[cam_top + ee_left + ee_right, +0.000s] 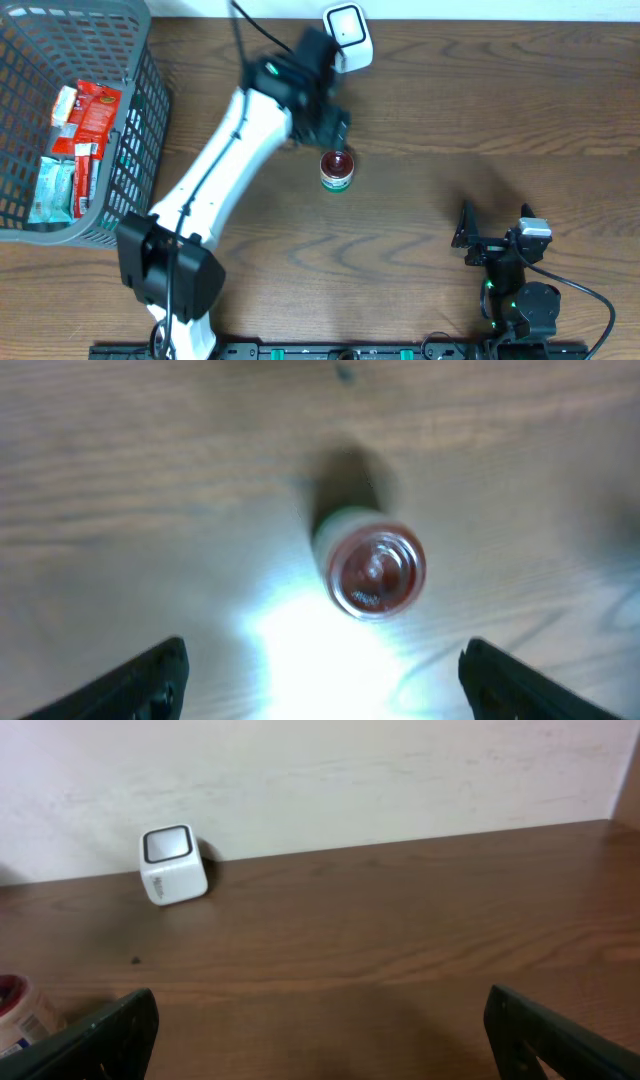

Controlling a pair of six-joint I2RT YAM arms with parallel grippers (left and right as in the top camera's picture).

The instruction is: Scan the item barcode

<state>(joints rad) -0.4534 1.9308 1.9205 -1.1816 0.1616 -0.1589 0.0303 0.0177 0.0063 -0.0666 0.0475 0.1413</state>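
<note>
Left wrist shows the left gripper (pixel 322 680) spread open above the upright jar (pixel 372 570) near the scanner (pixel 348 38): grip its sides squarely, then face its barcode scannerward.

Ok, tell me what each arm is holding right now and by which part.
Nothing is held. The left gripper is open near the red-lidded jar, its fingers clear of it; the right gripper is open with nothing between its fingers.

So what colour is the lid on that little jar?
The jar has a red lid, clearest in the left wrist view.
</note>
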